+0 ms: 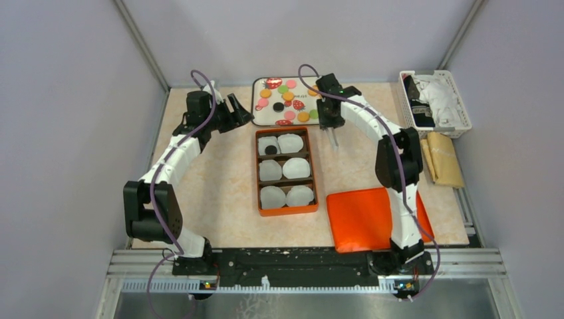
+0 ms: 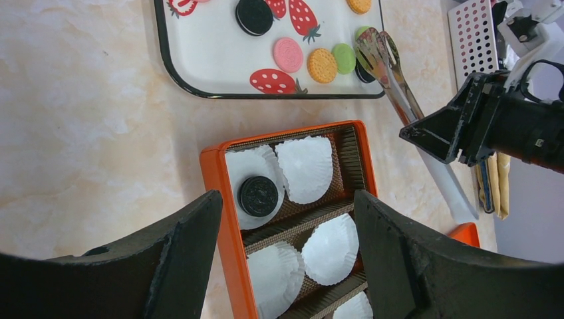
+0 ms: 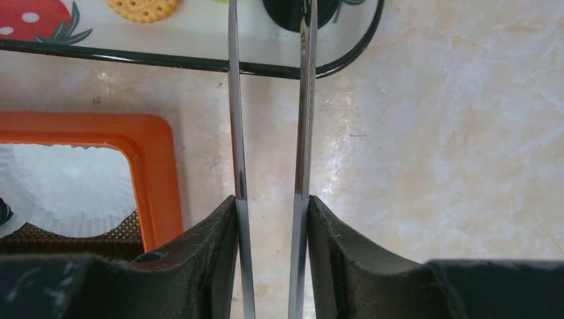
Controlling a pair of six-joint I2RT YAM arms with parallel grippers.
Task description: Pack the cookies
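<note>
Cookies in black, green, orange and pink lie on the strawberry-print tray at the back. One black cookie rests in a paper cup in the far-left section of the orange box. My right gripper is shut on metal tongs. One arm of the tongs is over a black cookie at the tray's near right corner. An orange cookie lies left of it. My left gripper hangs open left of the box's far end with nothing between its fingers.
White crinkled paper cups line the box's three sections. An orange lid lies near the right arm's base. A white basket with cloth stands at the back right, with a tan folded item in front of it.
</note>
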